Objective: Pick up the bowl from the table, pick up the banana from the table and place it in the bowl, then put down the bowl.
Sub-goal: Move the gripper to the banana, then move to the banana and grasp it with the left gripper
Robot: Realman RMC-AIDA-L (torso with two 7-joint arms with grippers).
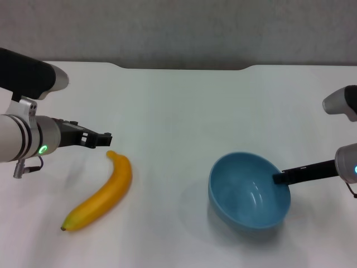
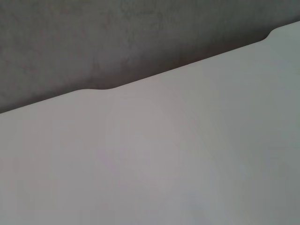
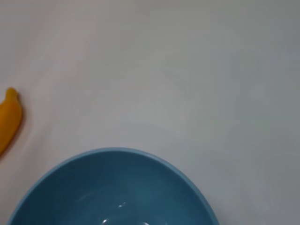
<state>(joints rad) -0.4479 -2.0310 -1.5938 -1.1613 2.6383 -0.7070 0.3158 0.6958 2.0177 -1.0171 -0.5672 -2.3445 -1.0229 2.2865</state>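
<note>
Bowl (image 1: 245, 195) light-blue, glossy inside; banana (image 1: 100, 194) yellow-orange, curved.

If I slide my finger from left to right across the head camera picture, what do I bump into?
Left gripper → banana → bowl → right gripper, at the bowl's right rim. All over the white table.

I see a plain white tabletop (image 1: 184, 106) with a shallow notch in its far edge, and a mottled grey wall (image 1: 184, 28) behind it.
</note>
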